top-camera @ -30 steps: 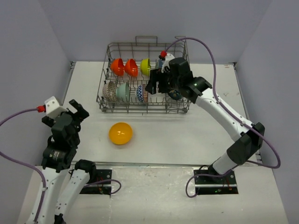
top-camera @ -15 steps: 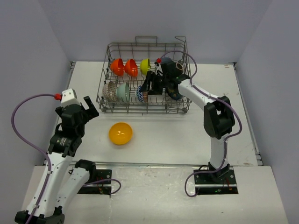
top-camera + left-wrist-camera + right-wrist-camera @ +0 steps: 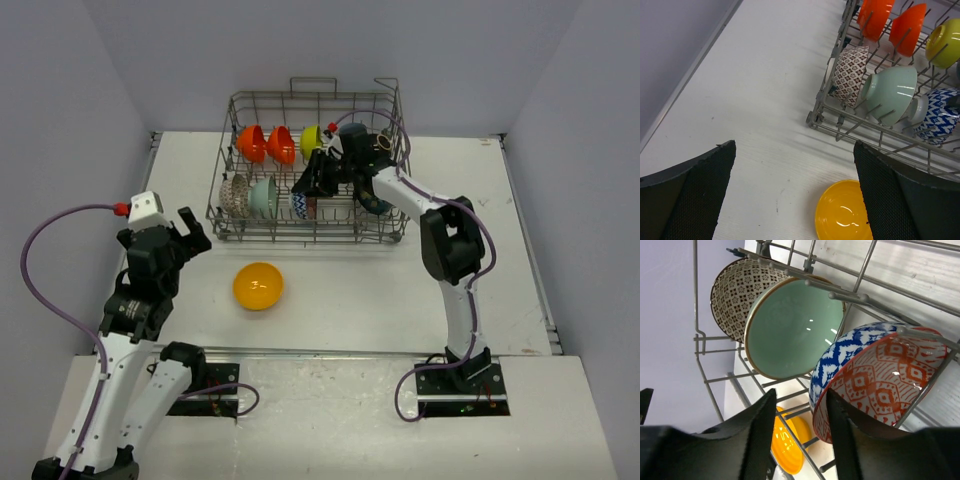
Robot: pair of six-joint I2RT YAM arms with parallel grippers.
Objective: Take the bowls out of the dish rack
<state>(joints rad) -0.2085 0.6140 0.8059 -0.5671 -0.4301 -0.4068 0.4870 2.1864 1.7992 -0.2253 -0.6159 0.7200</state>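
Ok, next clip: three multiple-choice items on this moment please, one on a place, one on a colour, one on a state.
1. Where is the yellow bowl? A) on the table in front of the rack B) in the rack's back row C) under another bowl
2. What colour is the bowl between the brown-patterned bowl and the blue-patterned bowl? A) red B) black C) mint green
3. How is the left hand? A) shut on a bowl B) wide open, empty C) shut on a wire
Answers: 1 A, it lies alone outside the wires; 2 C, the mint green bowl stands between them; 3 B, its fingers stand far apart, holding nothing.
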